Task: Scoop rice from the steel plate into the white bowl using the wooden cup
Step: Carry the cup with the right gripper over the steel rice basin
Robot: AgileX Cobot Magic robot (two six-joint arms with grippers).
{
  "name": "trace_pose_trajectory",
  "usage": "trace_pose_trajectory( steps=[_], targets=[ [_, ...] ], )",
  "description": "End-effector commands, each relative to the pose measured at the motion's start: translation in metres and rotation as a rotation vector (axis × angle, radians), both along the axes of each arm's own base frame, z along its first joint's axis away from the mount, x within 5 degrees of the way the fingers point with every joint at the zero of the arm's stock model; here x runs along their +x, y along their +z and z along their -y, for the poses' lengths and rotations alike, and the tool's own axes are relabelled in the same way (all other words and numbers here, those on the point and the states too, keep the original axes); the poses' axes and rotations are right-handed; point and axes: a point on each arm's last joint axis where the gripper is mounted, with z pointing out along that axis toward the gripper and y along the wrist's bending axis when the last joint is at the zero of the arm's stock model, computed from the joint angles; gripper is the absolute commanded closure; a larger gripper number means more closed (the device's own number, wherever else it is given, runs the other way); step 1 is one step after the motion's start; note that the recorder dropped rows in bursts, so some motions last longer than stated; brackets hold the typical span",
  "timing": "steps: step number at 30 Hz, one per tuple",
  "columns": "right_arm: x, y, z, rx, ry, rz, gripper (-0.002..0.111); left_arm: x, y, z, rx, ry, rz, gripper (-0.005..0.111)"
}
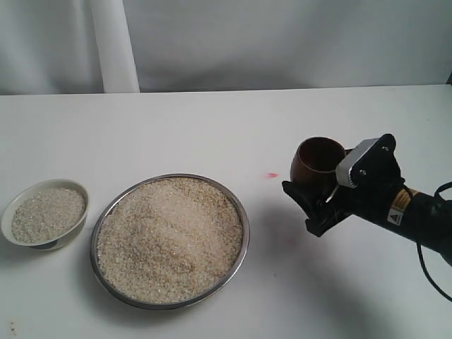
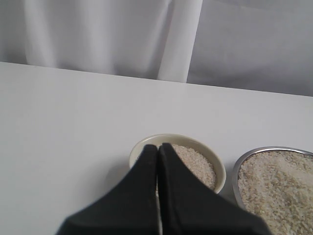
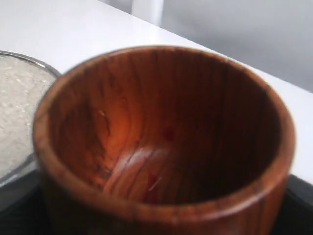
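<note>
Wood, dark brown and streaked with grain, fills my right wrist view: the wooden cup sits between the jaws of my right pincer, which stand wide and clamp its rounded sides. In the exterior view one black finger shows beneath and beside the cup, whose mouth faces mostly upward with a slight tilt. The cup hangs clear of the white surface.

The steel plate lies to the left of that cup, near it but apart, with bare surface between them. Rice is heaped across the plate almost to its thin rim. My right wrist view catches only the plate's edge and a patch of rice beyond the cup's wall. A small pink mark lies on the surface between the plate and the cup.

The white bowl stands at the far left, just beside the plate without touching it, and holds a shallow layer of rice. My left pincer is closed on nothing, its two black fingers pressed together, their tips seen against the inside of the white bowl, near its far rim. The plate's rim shows just beside the bowl there.
</note>
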Motion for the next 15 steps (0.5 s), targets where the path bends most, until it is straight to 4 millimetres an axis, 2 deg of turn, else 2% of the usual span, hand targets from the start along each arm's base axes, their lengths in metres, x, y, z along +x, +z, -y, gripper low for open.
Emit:
trace_pose_trajectory(
  steps=[1,6,8,9,12,15],
  targets=[
    [-0.008,0.024,-0.013,-0.001,0.138,0.083,0.085,0.0,0.0,0.0,-0.003,-0.002,0.005,0.107],
    [-0.016,0.044,-0.039,-0.024,0.13,0.103,0.082,0.0,0.0,0.0,-0.003,-0.002,0.005,0.107],
    [-0.013,0.047,-0.056,-0.137,0.169,0.086,0.082,0.0,0.0,0.0,-0.003,-0.002,0.005,0.107],
    [-0.011,0.049,-0.062,-0.179,0.171,0.073,0.085,0.0,0.0,0.0,-0.003,-0.002,0.005,0.107],
    [0.002,0.067,-0.095,-0.413,0.162,0.01,0.105,0.0,0.0,0.0,-0.003,-0.002,0.005,0.107],
    [0.011,0.102,-0.13,-0.557,0.156,0.046,0.108,0.0,0.0,0.0,-0.003,-0.002,0.005,0.107]
  ],
)
